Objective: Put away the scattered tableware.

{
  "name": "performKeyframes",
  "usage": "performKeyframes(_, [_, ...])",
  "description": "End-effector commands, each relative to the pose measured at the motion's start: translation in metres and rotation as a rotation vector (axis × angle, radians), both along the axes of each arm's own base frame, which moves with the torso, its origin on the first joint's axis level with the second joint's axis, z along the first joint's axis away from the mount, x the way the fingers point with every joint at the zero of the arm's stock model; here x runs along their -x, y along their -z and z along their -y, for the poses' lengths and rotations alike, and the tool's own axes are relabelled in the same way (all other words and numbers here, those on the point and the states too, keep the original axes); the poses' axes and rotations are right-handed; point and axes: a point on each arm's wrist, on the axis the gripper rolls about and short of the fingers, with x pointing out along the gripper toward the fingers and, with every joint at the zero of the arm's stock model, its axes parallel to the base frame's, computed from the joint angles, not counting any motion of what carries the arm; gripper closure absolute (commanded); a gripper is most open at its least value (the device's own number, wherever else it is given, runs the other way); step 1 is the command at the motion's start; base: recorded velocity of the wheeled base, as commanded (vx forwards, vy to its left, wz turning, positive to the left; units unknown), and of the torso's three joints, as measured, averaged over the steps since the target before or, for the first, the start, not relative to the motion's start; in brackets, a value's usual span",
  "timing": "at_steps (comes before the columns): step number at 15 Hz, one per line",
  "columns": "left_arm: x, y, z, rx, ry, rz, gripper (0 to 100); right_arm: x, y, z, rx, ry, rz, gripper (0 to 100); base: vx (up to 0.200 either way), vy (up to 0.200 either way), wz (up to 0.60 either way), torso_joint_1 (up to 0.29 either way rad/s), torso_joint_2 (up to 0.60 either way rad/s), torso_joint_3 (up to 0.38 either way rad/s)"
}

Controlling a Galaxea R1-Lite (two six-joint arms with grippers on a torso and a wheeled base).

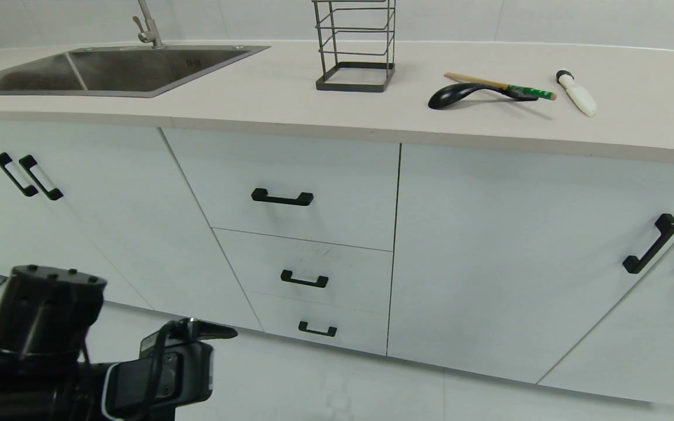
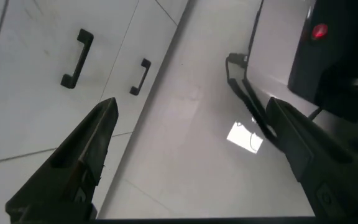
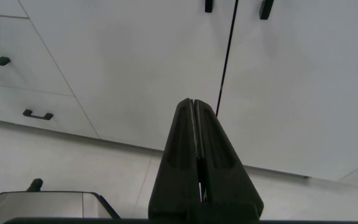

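So far: nothing is put away; all three pieces lie on the countertop (image 1: pixel 267 102) in the upper right of the head view.
Black spoon (image 1: pixel 460 95): bowl toward the frame's left, handle running right and meeting the chopsticks.
Chopsticks (image 1: pixel 498 85): a wooden pair with a green end, slanting across the far end of the spoon's handle.
White-handled tool (image 1: pixel 577 95): near the right of the chopsticks and apart from them, black tip pointing toward the wall.
Wire rack (image 1: pixel 356 49): upright at upper centre, well apart from the spoon; probably where the pieces go.
Left gripper (image 2: pixel 191 106): fingers spread wide with nothing between them, low over the floor by the drawer fronts.
Right gripper (image 3: pixel 194 106): fingers pressed together, empty, facing the cupboard doors.
Handling: all look light and stiff. The spoon is glossy and likely slippery, so mid-handle is the best hold, not the curved bowl. The chopsticks are thin and may roll; pinch both across the middle. Take the tool by its thick white handle.
Risk: lifting the spoon first would likely disturb the chopsticks.
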Motion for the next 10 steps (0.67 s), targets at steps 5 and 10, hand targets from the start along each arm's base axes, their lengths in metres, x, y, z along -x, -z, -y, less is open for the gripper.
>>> performKeyframes(5, [-0.063,0.031,0.018,-0.211,0.087,-0.01,0,0.0,0.0,0.0,0.0,0.0,-0.001,100,0.0,0.0,0.0,0.0,0.0,0.0])
performKeyframes(10, [-0.108,0.042,0.033,-0.298,0.102,0.027,0,0.0,0.0,0.0,0.0,0.0,-0.001,100,0.0,0.0,0.0,0.0,0.0,0.0])
